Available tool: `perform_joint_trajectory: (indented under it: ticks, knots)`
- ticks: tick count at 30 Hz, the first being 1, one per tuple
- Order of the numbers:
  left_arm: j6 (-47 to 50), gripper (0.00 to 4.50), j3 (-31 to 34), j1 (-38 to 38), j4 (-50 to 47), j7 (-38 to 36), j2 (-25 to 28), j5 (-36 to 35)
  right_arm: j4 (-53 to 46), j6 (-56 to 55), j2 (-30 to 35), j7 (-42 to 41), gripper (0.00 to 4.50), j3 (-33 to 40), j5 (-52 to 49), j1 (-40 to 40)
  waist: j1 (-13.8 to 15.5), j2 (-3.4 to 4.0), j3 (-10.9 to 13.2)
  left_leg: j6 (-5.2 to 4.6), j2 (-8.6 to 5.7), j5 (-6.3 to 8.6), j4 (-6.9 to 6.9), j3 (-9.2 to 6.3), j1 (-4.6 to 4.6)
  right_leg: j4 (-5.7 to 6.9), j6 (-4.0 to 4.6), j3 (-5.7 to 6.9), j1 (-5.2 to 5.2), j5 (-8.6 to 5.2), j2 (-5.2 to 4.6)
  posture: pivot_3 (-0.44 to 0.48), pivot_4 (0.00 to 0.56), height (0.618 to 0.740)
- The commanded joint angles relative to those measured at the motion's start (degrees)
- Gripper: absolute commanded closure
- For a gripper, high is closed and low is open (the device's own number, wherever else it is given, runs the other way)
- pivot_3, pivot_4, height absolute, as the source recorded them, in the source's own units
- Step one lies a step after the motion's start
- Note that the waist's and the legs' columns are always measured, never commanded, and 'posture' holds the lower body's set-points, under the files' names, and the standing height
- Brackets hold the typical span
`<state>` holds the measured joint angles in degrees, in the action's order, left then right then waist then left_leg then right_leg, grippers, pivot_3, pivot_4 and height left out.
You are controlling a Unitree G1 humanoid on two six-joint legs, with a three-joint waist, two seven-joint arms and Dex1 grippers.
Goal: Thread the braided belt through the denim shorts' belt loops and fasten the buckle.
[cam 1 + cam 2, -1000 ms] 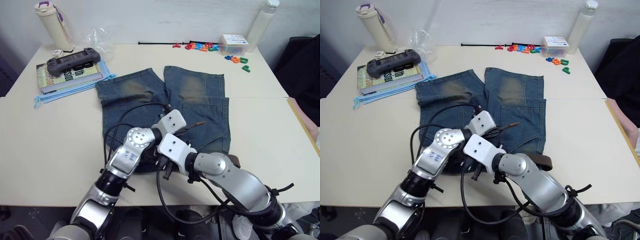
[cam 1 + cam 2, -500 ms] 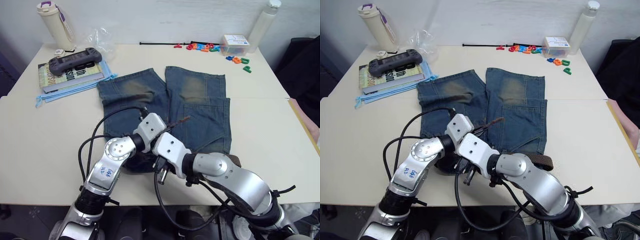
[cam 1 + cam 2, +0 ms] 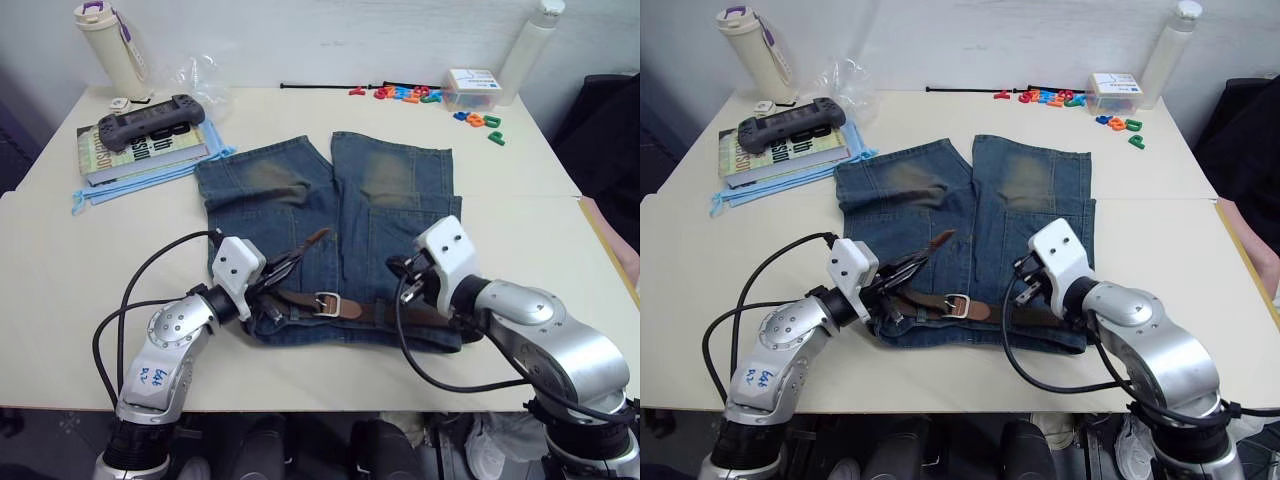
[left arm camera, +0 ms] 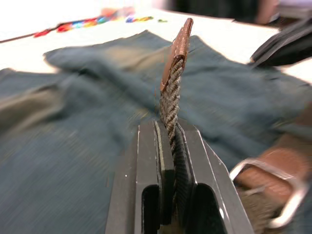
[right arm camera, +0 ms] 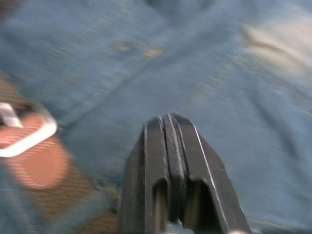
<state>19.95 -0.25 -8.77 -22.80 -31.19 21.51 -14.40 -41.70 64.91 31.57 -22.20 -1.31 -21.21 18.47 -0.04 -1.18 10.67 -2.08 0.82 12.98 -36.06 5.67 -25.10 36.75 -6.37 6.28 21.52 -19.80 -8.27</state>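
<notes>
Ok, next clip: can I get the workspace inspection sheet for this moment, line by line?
Surface: pale table, bare along the near edge.
Job's things: denim shorts lie flat; braided belt runs along the waistband, buckle near its middle; belt loops too small to judge.
Clutter: game controller on books, bottle, plastic letters, small box, white bottle.
Grippers: left gripper shut on the belt's free end, tip raised; right gripper shut, empty, over the shorts.
Cables: black cables loop off both arms.
Surroundings: white wall, something dark at the right edge.
</notes>
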Motion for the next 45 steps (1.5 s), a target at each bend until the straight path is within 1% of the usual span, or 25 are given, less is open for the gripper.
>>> perform_joint_trajectory:
  ticks: [1, 4, 6, 12, 14, 16, 19, 22, 25, 28, 32, 33, 34, 35, 36, 45]
  knots:
    - [-1.3, 4.5, 1.1, 0.5, -2.5, -0.4, 0.7, -1.1, -4.0, -3.8, 1.5, -0.4, 4.47, 0.1, 0.7, -1.3, 0.1, 0.0, 0.0, -0.01, 0.0, 0.0, -0.02, 0.02, 0.0, 0.0, -0.01, 0.03, 0.0, 0.0, 0.0, 0.0, 0.15, 0.706]
    - [-1.1, 4.5, 1.7, 0.9, -2.7, 0.1, 0.7, -1.2, -5.8, -5.2, 0.9, -0.3, 4.47, -0.1, 0.0, -2.9, 0.0, 0.0, 0.0, -0.03, 0.0, 0.01, -0.02, 0.01, 0.0, 0.01, -0.02, 0.05, 0.0, 0.01, 0.0, 0.0, 0.15, 0.706]
    - [-1.0, 4.5, 2.7, 1.7, -2.7, -0.1, 0.9, -1.8, -7.6, -7.1, 2.1, -0.7, 4.47, -1.8, 0.8, -4.9, 0.0, 0.0, 0.0, -0.04, 0.0, 0.02, -0.02, 0.01, 0.01, 0.01, -0.02, 0.04, 0.0, 0.01, 0.0, 0.0, 0.15, 0.706]
    - [1.4, 4.5, 6.7, 2.9, -2.8, 0.8, 0.5, -6.0, -13.0, -9.3, 0.2, 0.0, 4.47, -4.3, -0.9, -9.4, 0.0, 0.0, 0.0, -0.01, 0.02, 0.02, -0.02, -0.01, 0.01, 0.0, -0.02, 0.0, 0.0, 0.01, 0.02, 0.0, 0.15, 0.706]
    - [2.0, 4.5, 7.5, 3.5, -2.7, 0.5, 1.0, -6.9, -14.6, -10.5, 0.6, 0.0, 4.47, -6.3, -0.3, -11.5, 0.0, 0.0, 0.0, -0.02, 0.02, 0.03, -0.04, -0.03, 0.03, 0.01, -0.02, -0.01, -0.03, 0.01, 0.01, 0.0, 0.15, 0.706]
    - [2.0, 4.5, 7.5, 4.1, -3.1, -0.3, 2.1, -6.9, -15.0, -12.6, 1.9, 0.3, 4.47, -9.2, 1.8, -12.9, 0.0, 0.0, 0.0, -0.02, 0.02, 0.03, -0.02, -0.05, 0.03, -0.01, -0.02, -0.06, -0.03, 0.01, 0.01, 0.0, 0.15, 0.706]
    - [2.1, 4.5, 7.0, 4.7, -4.1, -0.9, 3.5, -6.7, -14.3, -16.4, 4.2, 2.2, 4.47, -14.2, 7.5, -13.5, -0.1, 0.01, 0.0, 0.03, 0.02, 0.02, 0.0, 0.0, 0.03, -0.02, -0.02, -0.05, 0.01, 0.01, 0.04, 0.0, 0.15, 0.706]
    - [2.5, 4.5, 6.8, 4.7, -4.3, -0.7, 4.0, -6.7, -13.7, -19.7, 5.1, 3.5, 4.47, -18.1, 12.0, -13.8, 0.0, 0.01, 0.0, 0.09, 0.02, 0.04, -0.02, -0.01, 0.04, -0.01, -0.01, -0.04, 0.0, 0.01, 0.03, 0.0, 0.15, 0.706]
    - [2.9, 4.5, 6.4, 4.2, -4.3, -0.4, 3.9, -6.9, -11.6, -24.2, 7.1, 4.7, 4.47, -22.7, 19.5, -13.6, 0.0, 0.01, 0.0, 0.23, 0.02, 0.04, -0.02, -0.01, 0.04, -0.02, -0.01, -0.05, 0.0, 0.01, 0.03, 0.0, 0.15, 0.706]
    - [3.1, 4.5, 6.2, 4.0, -4.3, -0.4, 3.8, -7.0, -10.3, -27.1, 7.5, 5.3, 4.47, -25.2, 24.3, -14.1, 0.0, 0.01, 0.0, 0.29, 0.02, -0.02, -0.01, 0.0, 0.04, -0.05, -0.02, -0.03, 0.0, 0.01, 0.03, 0.0, 0.15, 0.706]
    - [2.8, 4.5, 6.1, 3.8, -3.9, -0.4, 3.7, -6.8, -9.8, -28.7, 6.3, 4.9, 3.3, -25.6, 26.9, -14.9, 0.0, 0.01, 0.0, 0.3, 0.02, -0.05, -0.02, -0.01, 0.04, -0.03, -0.02, -0.01, -0.01, 0.01, 0.05, 0.0, 0.15, 0.706]
    - [2.8, 4.5, 6.1, 3.6, -3.7, -0.4, 3.6, -6.9, -9.9, -29.2, 6.1, 4.5, 2.77, -25.8, 27.3, -15.0, 0.0, 0.01, 0.0, 0.3, 0.02, -0.05, -0.02, 0.0, 0.04, -0.03, -0.02, 0.0, -0.01, 0.01, 0.05, 0.0, 0.15, 0.706]
    - [2.8, 4.5, 6.1, 3.6, -3.6, -0.4, 3.6, -6.9, -10.0, -29.5, 5.9, 4.2, 2.38, -25.8, 27.6, -15.1, 0.0, 0.01, 0.0, 0.3, 0.02, -0.05, -0.02, 0.0, 0.04, -0.02, -0.02, 0.01, -0.01, 0.01, 0.05, 0.0, 0.15, 0.706]
    - [2.7, 4.5, 6.0, 3.4, -3.5, -0.3, 3.4, -7.0, -10.0, -29.9, 6.1, 3.6, 1.82, -26.0, 28.0, -15.4, 0.0, 0.01, 0.0, 0.3, 0.02, -0.05, -0.02, -0.01, 0.04, -0.01, -0.02, 0.01, -0.01, 0.01, 0.05, 0.0, 0.15, 0.706]
    - [2.7, 4.5, 5.9, 3.2, -3.3, -0.3, 3.2, -7.0, -10.0, -30.3, 6.2, 3.2, 1.49, -26.1, 28.5, -15.7, 0.0, 0.01, 0.0, 0.3, 0.02, -0.05, -0.02, -0.01, 0.04, -0.01, -0.02, 0.0, -0.01, 0.01, 0.05, 0.0, 0.15, 0.706]
    - [3.6, 4.5, 6.3, 2.5, -3.1, 0.6, 2.2, -7.4, -5.3, -32.3, 3.8, 2.9, 1.49, -29.5, 36.2, -15.9, 0.0, 0.01, 0.0, 0.26, 0.03, -0.08, -0.03, 0.0, 0.06, 0.03, -0.02, 0.03, -0.01, 0.01, 0.07, 0.0, 0.15, 0.706]
